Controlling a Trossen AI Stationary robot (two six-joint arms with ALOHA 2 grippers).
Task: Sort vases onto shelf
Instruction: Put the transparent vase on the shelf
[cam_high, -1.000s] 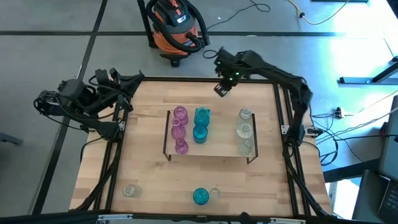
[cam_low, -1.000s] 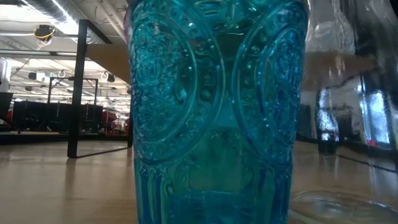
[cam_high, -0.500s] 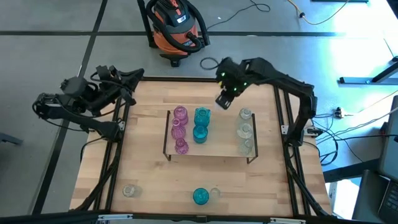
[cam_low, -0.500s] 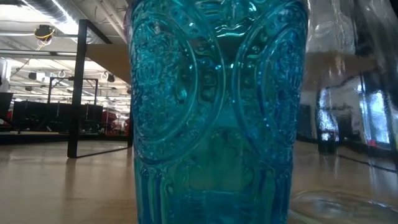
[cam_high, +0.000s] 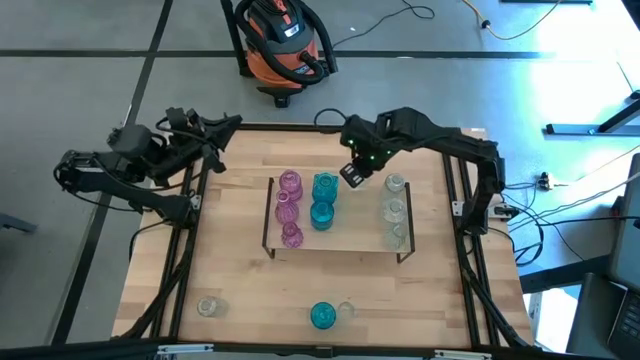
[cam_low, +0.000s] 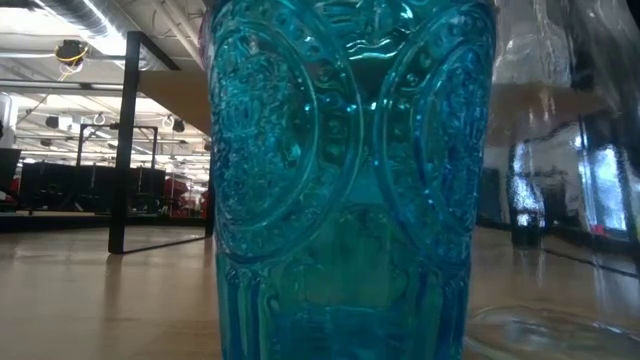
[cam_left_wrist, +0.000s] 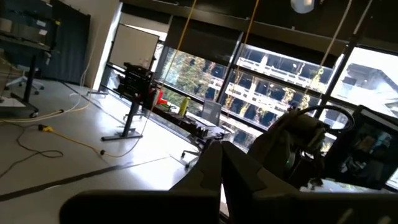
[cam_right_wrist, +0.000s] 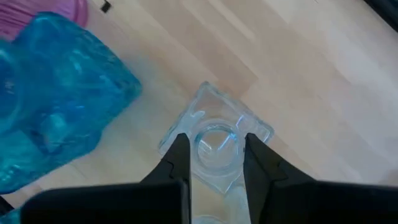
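My right gripper (cam_high: 352, 173) hangs over the far edge of the light-wood shelf (cam_high: 350, 243), just right of the teal vases (cam_high: 323, 198), and is shut on a clear vase (cam_right_wrist: 214, 146). The shelf bears a row of three pink vases (cam_high: 288, 208), two teal ones and three clear ones (cam_high: 395, 210), all standing on their bases. A teal vase (cam_high: 322, 316) and two clear vases (cam_high: 208, 306) stand near the table's near edge. My left gripper (cam_high: 222, 126) waits shut over the table's far left corner. My right gripper pinches the clear vase's neck at the rim (cam_right_wrist: 214, 138) between its two fingers (cam_right_wrist: 179, 158). The fingers come from above, pointing down. The vase hangs upright below them over the wood, next to a teal vase (cam_right_wrist: 56, 99); whether its base touches the wood, I cannot tell.
In the low view the near teal vase (cam_low: 345, 180) fills most of the picture, with a clear vase (cam_low: 560, 100) beside it and the shelf's dark end bracket (cam_low: 125, 140) behind. An orange shop vacuum (cam_high: 283, 45) stands on the floor beyond the far edge.
My right gripper has carried the clear vase from over the table's far edge toward the near edge and a little left, up to the shelf's far edge beside the teal vases. My left arm has swung a little toward the table's right.
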